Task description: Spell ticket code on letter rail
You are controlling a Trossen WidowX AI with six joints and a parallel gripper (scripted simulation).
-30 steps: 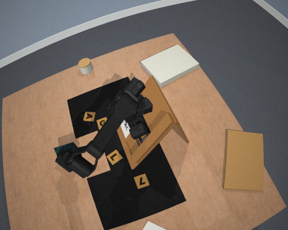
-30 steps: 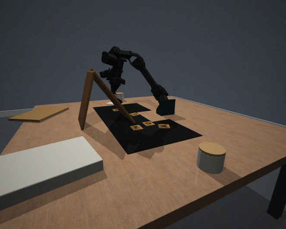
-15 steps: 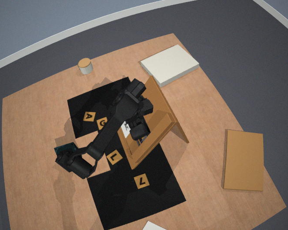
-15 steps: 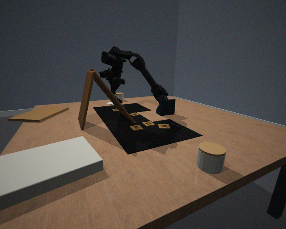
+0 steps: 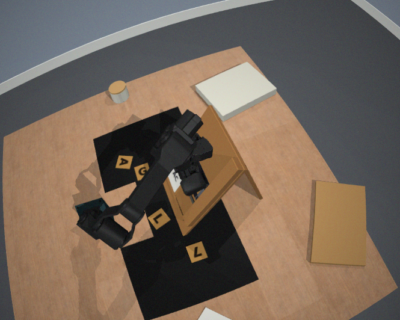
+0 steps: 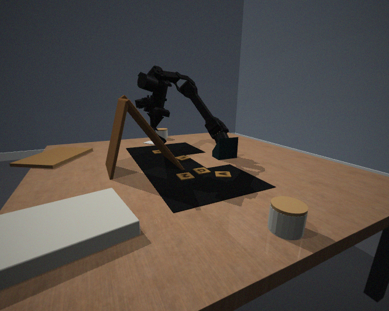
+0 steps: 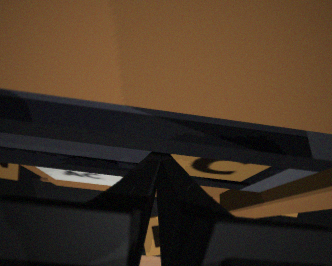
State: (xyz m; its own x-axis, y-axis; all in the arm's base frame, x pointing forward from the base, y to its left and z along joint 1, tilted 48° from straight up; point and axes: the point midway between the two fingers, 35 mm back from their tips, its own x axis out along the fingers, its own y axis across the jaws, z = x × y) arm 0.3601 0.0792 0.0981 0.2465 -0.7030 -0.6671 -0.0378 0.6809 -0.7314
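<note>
A slanted wooden board (image 5: 224,147) (image 6: 119,133) (image 7: 189,50) stands mid-table with a dark rail (image 7: 89,130) across its face. A white ticket (image 5: 174,179) (image 7: 81,175) sits on the board, its print too blurred to read. My gripper (image 5: 194,195) (image 6: 155,126) (image 7: 159,158) is shut and empty, its tips against the rail. A tile marked C (image 7: 216,167) shows in the rail just right of the tips. Loose tiles lie on the black mat (image 5: 193,285) (image 6: 194,197): A (image 5: 123,161) (image 6: 223,173), G (image 5: 141,171) (image 6: 201,170), L (image 5: 159,218) and two more (image 5: 196,251).
A white block (image 5: 235,89) (image 6: 54,220) lies behind the board. A flat tan slab (image 5: 337,223) (image 6: 50,156) lies to the right. A lidded jar (image 5: 118,91) (image 6: 287,217) stands near the table edge. The arm's base (image 5: 89,206) (image 6: 225,148) sits beside the mat.
</note>
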